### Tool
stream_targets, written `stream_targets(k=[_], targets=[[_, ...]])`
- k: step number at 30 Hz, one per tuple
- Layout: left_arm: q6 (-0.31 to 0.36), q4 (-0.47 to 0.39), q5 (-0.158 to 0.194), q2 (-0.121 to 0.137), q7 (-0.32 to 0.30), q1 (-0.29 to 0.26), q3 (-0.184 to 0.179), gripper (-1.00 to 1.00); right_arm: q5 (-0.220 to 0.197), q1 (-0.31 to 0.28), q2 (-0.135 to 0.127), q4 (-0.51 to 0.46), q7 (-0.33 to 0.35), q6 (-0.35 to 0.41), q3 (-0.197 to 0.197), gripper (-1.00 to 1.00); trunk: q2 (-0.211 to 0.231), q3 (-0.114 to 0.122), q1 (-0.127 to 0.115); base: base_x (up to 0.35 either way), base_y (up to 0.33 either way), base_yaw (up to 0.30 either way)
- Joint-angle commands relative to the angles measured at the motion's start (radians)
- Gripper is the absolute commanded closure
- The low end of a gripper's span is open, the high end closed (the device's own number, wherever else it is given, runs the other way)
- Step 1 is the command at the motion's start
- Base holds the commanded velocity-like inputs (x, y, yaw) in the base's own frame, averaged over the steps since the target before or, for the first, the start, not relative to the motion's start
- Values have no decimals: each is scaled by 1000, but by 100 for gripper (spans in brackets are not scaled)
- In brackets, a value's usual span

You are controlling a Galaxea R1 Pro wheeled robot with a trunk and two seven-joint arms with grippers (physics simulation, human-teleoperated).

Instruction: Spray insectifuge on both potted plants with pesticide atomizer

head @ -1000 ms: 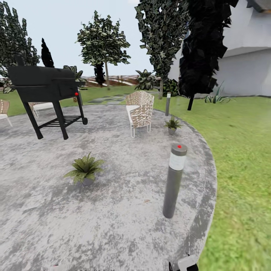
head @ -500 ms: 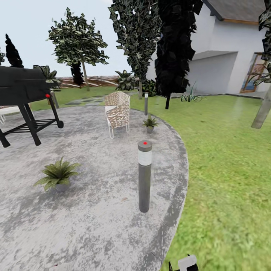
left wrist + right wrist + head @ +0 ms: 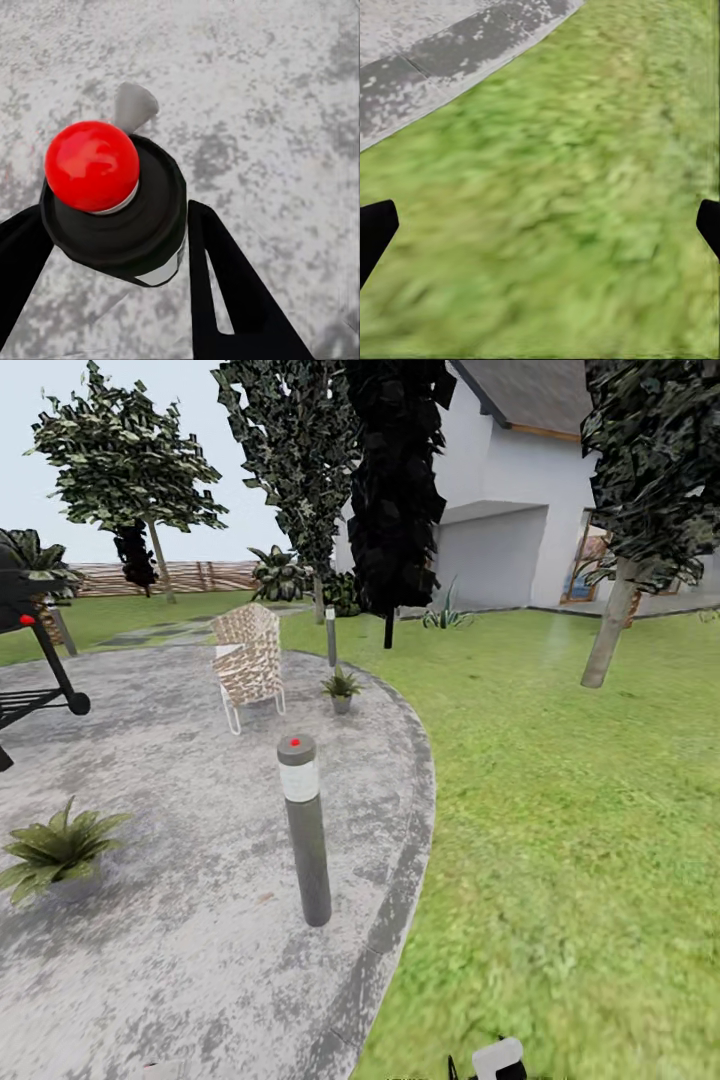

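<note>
The pesticide atomizer (image 3: 120, 202) shows end-on in the left wrist view: a black head with a red ball on top and a grey nozzle. My left gripper (image 3: 116, 217) is shut on it, one black finger on each side, above the grey paving. One potted plant (image 3: 55, 850) sits on the patio (image 3: 180, 920) at the far left of the head view. The other potted plant (image 3: 341, 687) stands by the patio's far edge, beside a wicker chair (image 3: 248, 660). My right gripper (image 3: 540, 225) hangs open over the lawn (image 3: 585, 187), holding nothing.
A grey bollard light (image 3: 306, 830) with a red dot stands on the patio near its curved kerb, and a second one (image 3: 331, 636) stands further back. A black grill (image 3: 30, 650) is at the left edge. Trees, a wooden fence (image 3: 150, 575) and a white house (image 3: 520, 510) ring the lawn.
The head view has swung to the right, so everything has slid left in the picture. The grill is now mostly out of frame, and more of the house and lawn shows.
</note>
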Motion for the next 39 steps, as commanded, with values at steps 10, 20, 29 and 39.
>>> stream_targets(k=[10,20,29,39], targets=[[-4,0,-8,0,-2,-1,10,100,11,-1,0,1,-6,-1,-5,-100,0,-1,0,0,-276,-243],[-4,0,-8,0,-2,-1,10,100,11,-1,0,1,-6,-1,-5,-100,0,-1,0,101,-261,-38],[-4,0,-7,0,-2,-1,11,100,11,-1,0,1,-6,-1,-4,-100,0,-1,0,205,-226,-289],[-4,0,-7,0,-2,-1,12,100,13,-1,-6,1,-7,-1,-4,-100,0,-1,0,236,-200,-54]])
